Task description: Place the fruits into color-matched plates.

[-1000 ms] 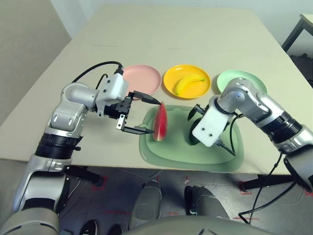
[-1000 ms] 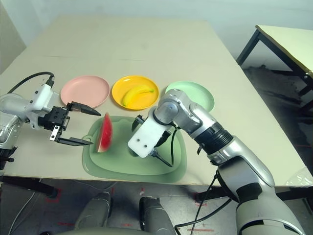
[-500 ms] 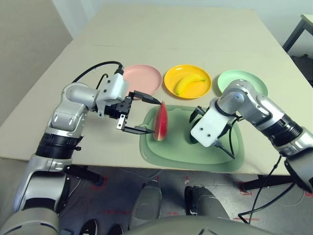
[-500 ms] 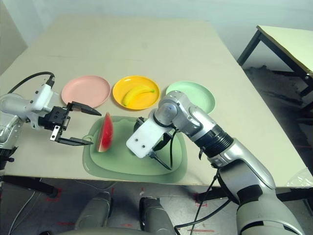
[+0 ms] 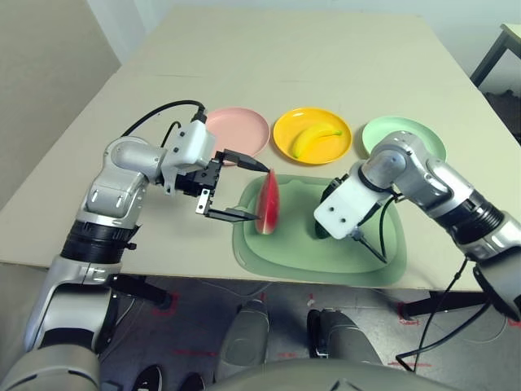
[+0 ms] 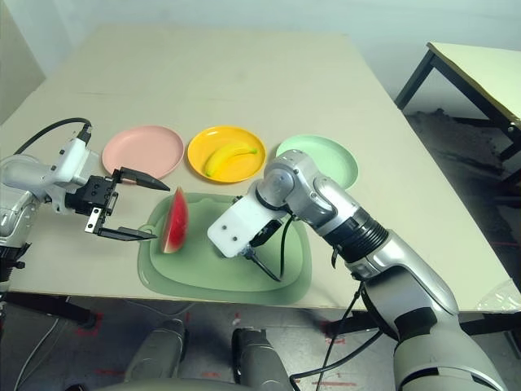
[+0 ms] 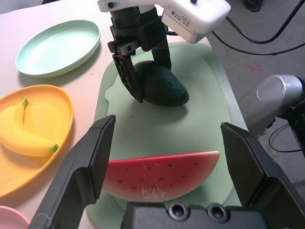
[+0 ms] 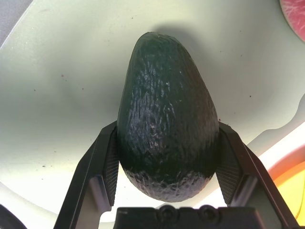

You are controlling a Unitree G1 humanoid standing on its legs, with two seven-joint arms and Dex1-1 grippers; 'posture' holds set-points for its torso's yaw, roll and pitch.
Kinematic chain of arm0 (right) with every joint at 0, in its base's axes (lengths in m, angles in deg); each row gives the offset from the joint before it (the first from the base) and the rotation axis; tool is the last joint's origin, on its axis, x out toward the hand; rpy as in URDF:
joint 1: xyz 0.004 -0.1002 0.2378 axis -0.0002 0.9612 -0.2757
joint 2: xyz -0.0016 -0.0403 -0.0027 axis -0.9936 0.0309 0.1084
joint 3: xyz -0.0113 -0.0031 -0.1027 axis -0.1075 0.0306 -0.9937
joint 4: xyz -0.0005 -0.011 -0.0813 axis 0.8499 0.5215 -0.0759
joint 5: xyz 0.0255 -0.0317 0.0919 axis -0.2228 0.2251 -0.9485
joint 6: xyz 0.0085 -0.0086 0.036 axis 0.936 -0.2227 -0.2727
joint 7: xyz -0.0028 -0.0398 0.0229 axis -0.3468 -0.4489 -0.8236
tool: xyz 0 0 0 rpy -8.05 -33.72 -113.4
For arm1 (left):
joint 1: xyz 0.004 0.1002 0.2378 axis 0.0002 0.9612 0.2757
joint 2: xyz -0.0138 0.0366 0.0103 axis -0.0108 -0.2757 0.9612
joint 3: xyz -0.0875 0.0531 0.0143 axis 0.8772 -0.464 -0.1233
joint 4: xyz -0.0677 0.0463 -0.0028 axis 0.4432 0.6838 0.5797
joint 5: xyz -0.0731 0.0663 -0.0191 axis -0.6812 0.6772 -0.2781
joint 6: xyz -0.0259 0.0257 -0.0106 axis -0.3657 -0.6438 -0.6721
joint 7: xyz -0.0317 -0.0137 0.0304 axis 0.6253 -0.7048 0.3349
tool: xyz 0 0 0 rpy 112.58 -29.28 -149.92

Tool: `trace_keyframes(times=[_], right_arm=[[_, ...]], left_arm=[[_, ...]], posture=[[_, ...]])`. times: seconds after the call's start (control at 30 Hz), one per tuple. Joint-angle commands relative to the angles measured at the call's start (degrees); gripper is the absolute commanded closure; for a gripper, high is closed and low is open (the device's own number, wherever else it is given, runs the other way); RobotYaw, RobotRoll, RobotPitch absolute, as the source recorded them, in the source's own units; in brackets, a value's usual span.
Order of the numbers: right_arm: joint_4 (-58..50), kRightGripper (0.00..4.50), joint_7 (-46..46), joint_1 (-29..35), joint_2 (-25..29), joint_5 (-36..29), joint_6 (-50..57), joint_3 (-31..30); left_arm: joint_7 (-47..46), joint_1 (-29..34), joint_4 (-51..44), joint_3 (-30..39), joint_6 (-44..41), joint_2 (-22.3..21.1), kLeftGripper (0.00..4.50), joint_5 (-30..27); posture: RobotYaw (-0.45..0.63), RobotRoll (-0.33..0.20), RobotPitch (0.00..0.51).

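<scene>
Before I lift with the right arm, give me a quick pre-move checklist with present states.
1. Right gripper closed on avocado: ok
2. Avocado raised clear of mat: not yet
3. Green plate free for it: ok
4. Banana on yellow plate: ok
5. Watermelon on pink plate: not ok, on the mat between the open left gripper's fingers

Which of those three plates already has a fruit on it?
The bright yellow plate, middle of the three: a banana lies on it, while the pink and mint green ones are empty.
</scene>
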Motion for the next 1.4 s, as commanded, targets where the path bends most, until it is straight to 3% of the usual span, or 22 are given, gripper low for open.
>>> trace_keyframes(times=[0.03, 0.23, 0.47, 0.77, 1.4], right_arm=[[-1.4, 1.5, -1.0, 0.0, 2.0, -1.6, 1.3, 0.9], [3.8, 1.5, -0.9, -5.4, 5.6, -3.9, 3.3, 4.6], [30.9, 1.5, 10.2, -16.9, 9.2, 4.0, -6.3, 6.1], [56.3, 1.5, 26.7, -20.5, 5.1, 12.5, -15.4, 3.5], [70.0, 1.5, 41.0, -21.1, -0.1, 18.3, -17.3, 3.7]], left_arm=[[0.1, -0.7, 0.1, -0.8, 0.5, 0.3, 0.0, 0.6], [-3.2, -1.7, 0.0, -1.0, -3.2, 2.1, 0.0, 0.6], [-9.8, -3.3, -1.4, -0.1, -8.1, 5.1, 0.0, -0.3], [-9.2, -4.2, 0.0, -1.9, -4.7, 4.4, 0.0, 2.9], [-9.7, -2.9, -2.3, -1.8, -5.4, 2.7, 0.0, 2.9]], posture=[[0.2, 0.0, 0.117], [0.2, 0.0, 0.115], [0.2, 0.0, 0.11], [0.2, 0.0, 0.117], [0.22, 0.0, 0.127]])
